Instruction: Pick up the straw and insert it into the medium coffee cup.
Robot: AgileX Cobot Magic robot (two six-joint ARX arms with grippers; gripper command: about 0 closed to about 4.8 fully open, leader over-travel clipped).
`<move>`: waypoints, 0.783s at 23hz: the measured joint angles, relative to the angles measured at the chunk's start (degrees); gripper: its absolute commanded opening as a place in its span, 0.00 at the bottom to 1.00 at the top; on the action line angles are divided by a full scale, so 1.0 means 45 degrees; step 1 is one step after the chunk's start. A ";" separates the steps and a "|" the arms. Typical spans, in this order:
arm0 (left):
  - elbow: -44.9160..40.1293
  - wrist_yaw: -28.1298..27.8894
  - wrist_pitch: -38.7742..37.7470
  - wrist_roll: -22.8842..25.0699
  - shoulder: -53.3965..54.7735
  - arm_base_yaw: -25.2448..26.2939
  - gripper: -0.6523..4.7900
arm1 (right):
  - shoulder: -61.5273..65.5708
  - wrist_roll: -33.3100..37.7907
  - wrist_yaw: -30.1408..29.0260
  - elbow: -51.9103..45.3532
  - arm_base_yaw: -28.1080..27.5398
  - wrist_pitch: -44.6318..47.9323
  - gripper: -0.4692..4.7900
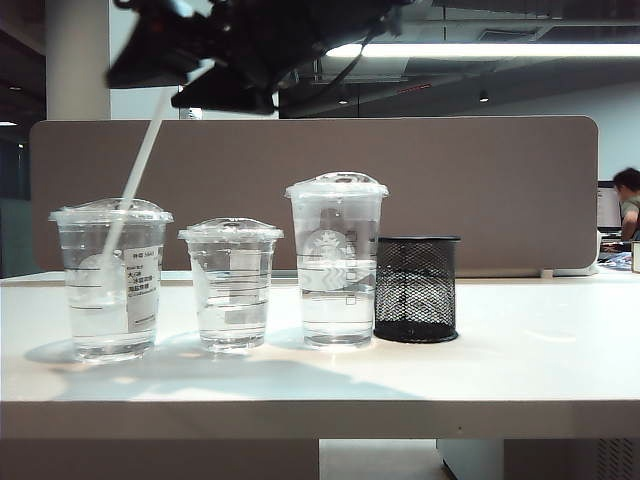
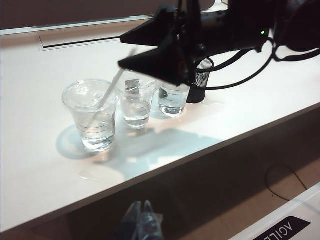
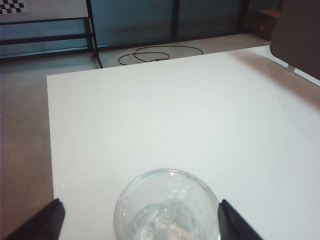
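your right gripper hangs above the medium coffee cup with its fingers spread wide, one to each side of the domed lid and touching nothing — it has hold of no object. directly beneath it, the straw stands in that cup, leaning, its lower end in the water and its upper end reaching up toward the dark gripper body. off to the gripper's side along the white table you have the shortest clear cup, then the tallest cup with the round logo, then a black mesh pen holder just beside it. your left gripper sits well back, out past the near table edge — its pale tips look pressed together, with nothing visible between them.
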 measured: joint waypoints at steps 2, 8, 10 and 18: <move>0.0000 0.0000 0.0000 0.0000 0.0000 0.0000 0.11 | 0.0044 -0.0024 0.0005 0.0092 0.0015 0.0141 0.83; 0.0000 0.0000 0.0000 0.0005 0.0000 0.0000 0.11 | -0.1763 -0.0024 0.0811 0.0427 0.0015 -0.0058 0.08; 0.0000 -0.0005 0.0005 0.0005 0.0000 0.0000 0.11 | -0.2749 -0.0073 0.1049 0.0457 0.0015 -0.0568 0.08; 0.0000 -0.0087 0.1477 -0.0005 0.0005 0.0000 0.11 | -0.7655 -0.0855 0.2778 -0.0850 0.0015 -0.2108 0.08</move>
